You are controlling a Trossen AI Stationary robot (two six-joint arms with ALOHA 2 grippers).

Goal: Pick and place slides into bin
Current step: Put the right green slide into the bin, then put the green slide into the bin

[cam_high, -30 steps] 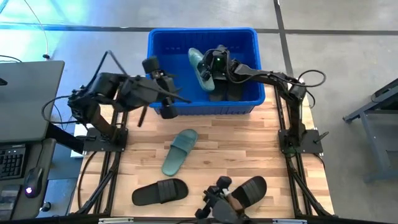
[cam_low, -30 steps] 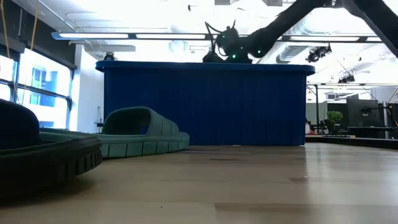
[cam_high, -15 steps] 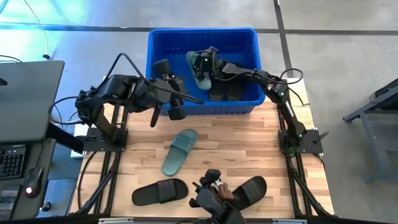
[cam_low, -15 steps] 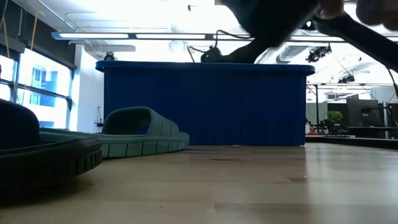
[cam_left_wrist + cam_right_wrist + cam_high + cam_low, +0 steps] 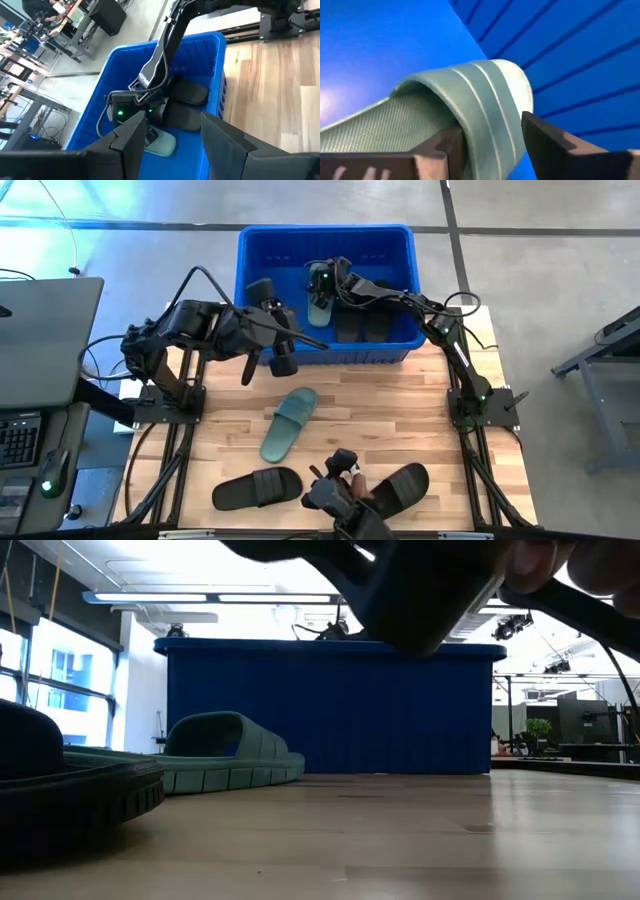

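Note:
In the blue bin (image 5: pixel 392 240) a sage green slide (image 5: pixel 318 308) lies near the middle, next to two black slides (image 5: pixel 360 322). My right gripper (image 5: pixel 321 280) reaches down into the bin, open, its fingers on either side of that slide's strap (image 5: pixel 485 95). My left gripper (image 5: pixel 281 348) hovers open over the bin's near wall, nothing between its fingers (image 5: pixel 170 145). On the table rest another green slide (image 5: pixel 289 423) and two black slides (image 5: pixel 257 488) (image 5: pixel 402 484), soles down. My right gripper stands open around the green slide's strap (image 5: pixel 495 125), coming from above. The strap fills most of the gap between the fingers, and whether either finger touches it I cannot tell. The slide lies on the bin's floor.
A person's hand with a dark device (image 5: pixel 340 492) is at the table's near edge and fills the top of the low view (image 5: pixel 420 590). Arm frames stand at the table's left (image 5: pixel 160 395) and right (image 5: pixel 478 400). Bare wood lies between bin and loose slides.
My right gripper has moved toward the bin's left wall and down, and has opened, letting go of the green slide. The slide, held tilted on edge before, now lies on the bin's floor. My left gripper has shifted slightly right and nearer. The hand moved in front of the low camera.

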